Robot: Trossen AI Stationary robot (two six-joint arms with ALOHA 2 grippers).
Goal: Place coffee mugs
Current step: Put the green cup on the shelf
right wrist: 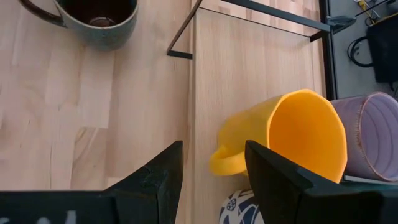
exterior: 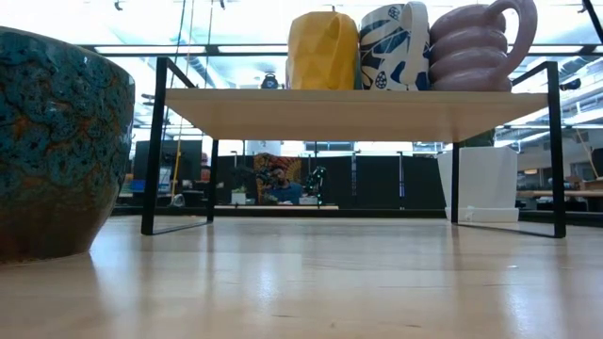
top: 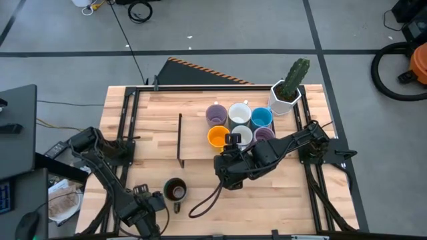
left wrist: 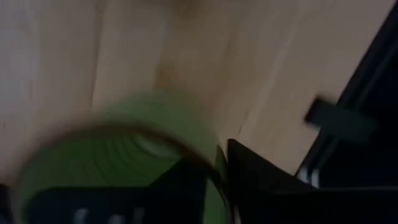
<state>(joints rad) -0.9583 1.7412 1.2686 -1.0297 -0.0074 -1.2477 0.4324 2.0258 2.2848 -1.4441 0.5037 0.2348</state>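
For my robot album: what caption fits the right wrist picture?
Open right pincer hovers by the orange mug on the shelf.

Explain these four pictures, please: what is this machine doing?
It is a robot with two dark arms at a wooden table, each ending in a claw. One picture looks down from above, one level along the tabletop, two from wrist cameras. Six mugs, including an orange mug, stand on a low shelf beside a potted cactus; a dark mug stands on the table. The right claw hangs open by the orange mug. The left claw is at a green mug; its grip is unclear.
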